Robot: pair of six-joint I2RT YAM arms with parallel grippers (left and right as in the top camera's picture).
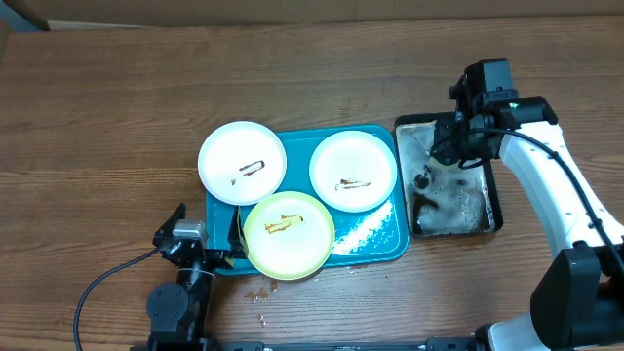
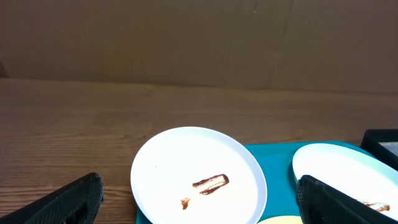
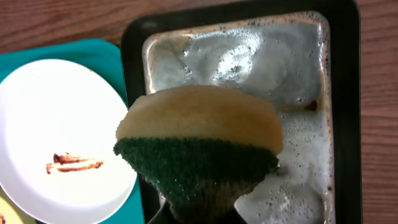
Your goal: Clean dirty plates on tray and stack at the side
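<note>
At lower left, our left hand [image 2: 199, 208] gapes wide by 3 smeared plates [image 1: 242, 161]. Our right hand [image 1: 433, 161] clamps a sponge [image 3: 199, 143] over the foamy black tray [image 3: 346, 124].

No text, label, brand, number or sign can be read in any of the three views. The only marks on the plates [image 1: 242, 162] are brown smears, not letters. The tray [image 1: 387, 249] and the black tray [image 1: 497, 210] show plain surfaces without lettering.
</note>
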